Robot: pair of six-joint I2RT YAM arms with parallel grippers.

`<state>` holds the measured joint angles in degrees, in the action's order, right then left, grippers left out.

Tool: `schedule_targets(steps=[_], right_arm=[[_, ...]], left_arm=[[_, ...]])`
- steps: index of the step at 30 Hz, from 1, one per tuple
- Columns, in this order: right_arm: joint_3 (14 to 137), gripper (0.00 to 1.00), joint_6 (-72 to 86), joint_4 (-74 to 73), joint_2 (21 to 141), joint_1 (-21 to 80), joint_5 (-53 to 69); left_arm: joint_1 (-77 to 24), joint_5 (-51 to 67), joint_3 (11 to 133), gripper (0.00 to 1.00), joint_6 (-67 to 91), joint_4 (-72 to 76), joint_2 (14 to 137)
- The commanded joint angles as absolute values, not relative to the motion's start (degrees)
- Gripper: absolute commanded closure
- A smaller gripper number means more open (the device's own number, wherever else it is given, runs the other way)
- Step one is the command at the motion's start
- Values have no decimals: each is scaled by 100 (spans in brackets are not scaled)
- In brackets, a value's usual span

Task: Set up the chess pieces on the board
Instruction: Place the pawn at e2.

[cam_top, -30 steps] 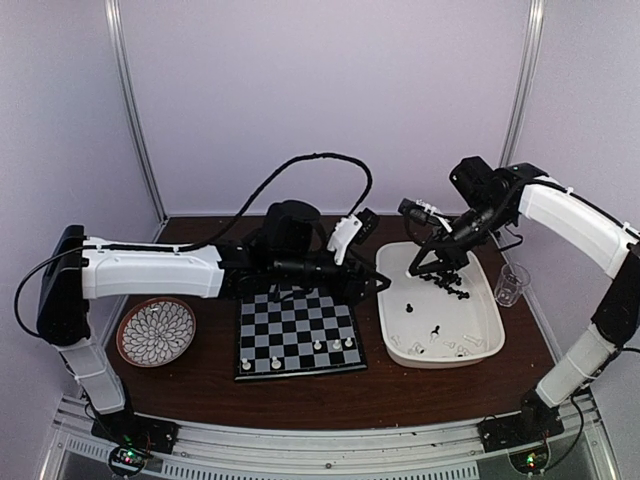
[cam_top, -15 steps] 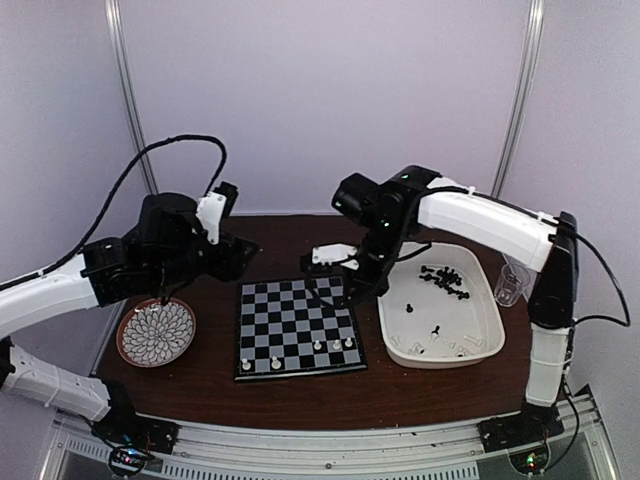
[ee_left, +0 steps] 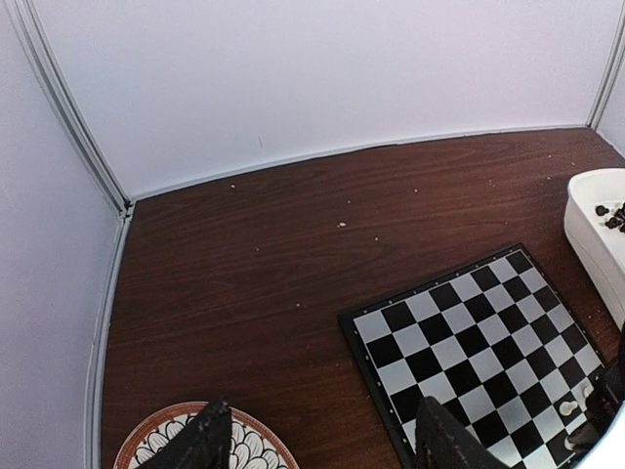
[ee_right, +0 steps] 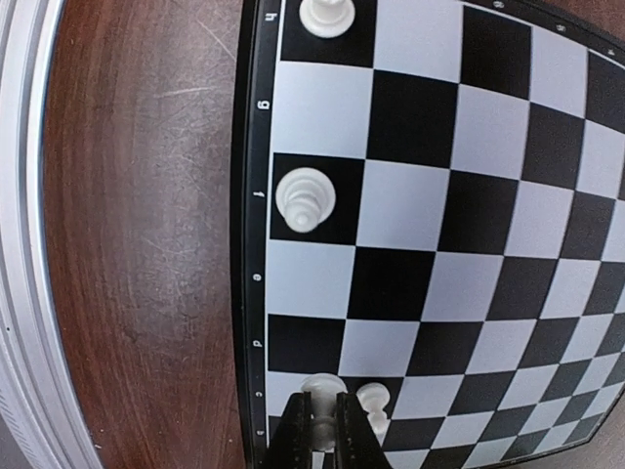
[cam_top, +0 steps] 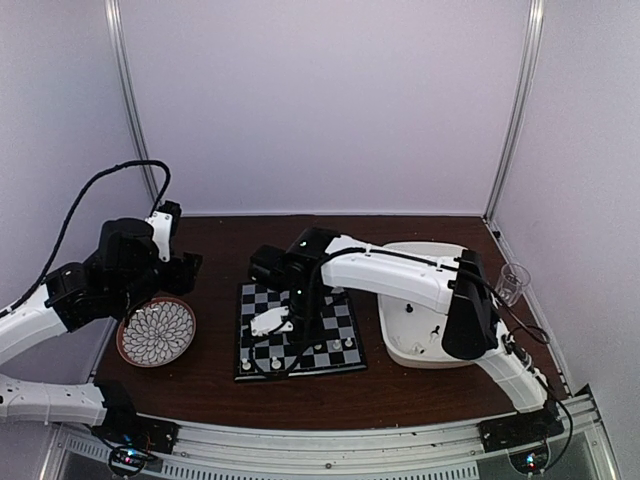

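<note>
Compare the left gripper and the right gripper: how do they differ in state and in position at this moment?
The left gripper is wide open and holds nothing; the right gripper is shut on a white chess piece. The left gripper is off the board, with one finger above the patterned plate; the right gripper is over the board's lettered edge, near other white pieces. Both have dark fingers.

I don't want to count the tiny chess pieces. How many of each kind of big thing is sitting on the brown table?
Round patterned plate: 1
Chessboard: 1
White tray: 1
Clear cup: 1
Total: 4
</note>
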<state>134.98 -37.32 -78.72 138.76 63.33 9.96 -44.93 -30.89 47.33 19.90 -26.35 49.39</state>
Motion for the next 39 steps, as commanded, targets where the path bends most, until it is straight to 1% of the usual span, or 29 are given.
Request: schedule_targets(steps=[1, 7, 15, 19, 24, 29, 33, 39], right_arm=[[13739, 93, -3723, -7945, 14131, 6383, 616], [13778, 93, -3691, -7859, 14344, 6394, 277], [13776, 92, -3693, -7709, 14462, 6381, 212], [13796, 87, -3674, -7660, 14493, 6379, 216], [13793, 85, -3648, -7649, 14532, 6342, 228], [13793, 80, -3611, -7649, 14529, 6301, 246], [13790, 77, -3588, -7666, 14481, 6280, 242], [13787, 72, -3578, -7803, 14065, 6274, 553]], left_arm=[[-4454, -3234, 4582, 36, 1938, -2599, 4741], [-4455, -3137, 4523, 36, 1991, -2588, 4728], [-4456, -2963, 4484, 36, 2078, -2505, 4838], [-4456, -2911, 4467, 36, 2101, -2503, 4859], [-4451, -2886, 4466, 36, 2101, -2505, 4880], [-4449, -2853, 4472, 36, 2118, -2505, 4902], [-4454, -2836, 4466, 36, 2131, -2505, 4919], [-4454, -2817, 4473, 36, 2144, -2490, 4948]])
